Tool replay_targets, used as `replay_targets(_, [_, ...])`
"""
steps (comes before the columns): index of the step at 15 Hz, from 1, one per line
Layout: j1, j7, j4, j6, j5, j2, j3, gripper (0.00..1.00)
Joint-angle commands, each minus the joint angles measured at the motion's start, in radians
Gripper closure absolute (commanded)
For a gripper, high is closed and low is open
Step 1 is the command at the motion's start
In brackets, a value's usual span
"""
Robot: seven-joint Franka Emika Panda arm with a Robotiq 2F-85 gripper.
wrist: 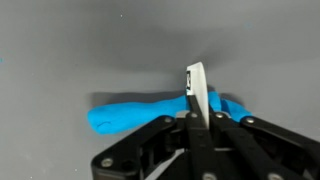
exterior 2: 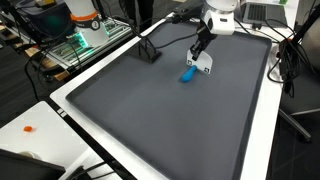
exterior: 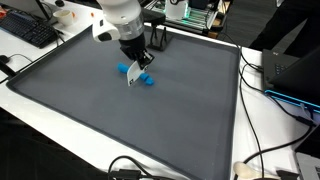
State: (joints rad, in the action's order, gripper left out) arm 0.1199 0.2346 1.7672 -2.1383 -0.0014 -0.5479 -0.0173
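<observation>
Two fingers of the claw (wrist: 197, 112) pinch fully closed on what seems a thin white strip (wrist: 196, 82), light and stiff, best gripped on its flat faces; beneath it a soft-looking blue lump (wrist: 130, 114) stretches toward nine o'clock on the mat (wrist: 60, 50).

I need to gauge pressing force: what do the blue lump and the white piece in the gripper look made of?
The blue lump is probably modelling dough or soft clay: it looks matte, with an uneven, rounded outline and dents. The white piece is likely rigid plastic, possibly stiff card: it is thin, flat, straight-edged and smooth, and is clamped in the shut gripper.
</observation>
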Motion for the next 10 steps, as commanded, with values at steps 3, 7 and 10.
replay_targets(3, [-0.009,-0.009,0.028,-0.085,0.016,0.010,-0.003,0.99])
replay_targets(7, [-0.004,0.003,0.029,-0.073,0.000,0.020,0.008,0.99])
replay_targets(10, [-0.001,0.003,0.034,-0.057,-0.011,0.037,0.014,0.99])
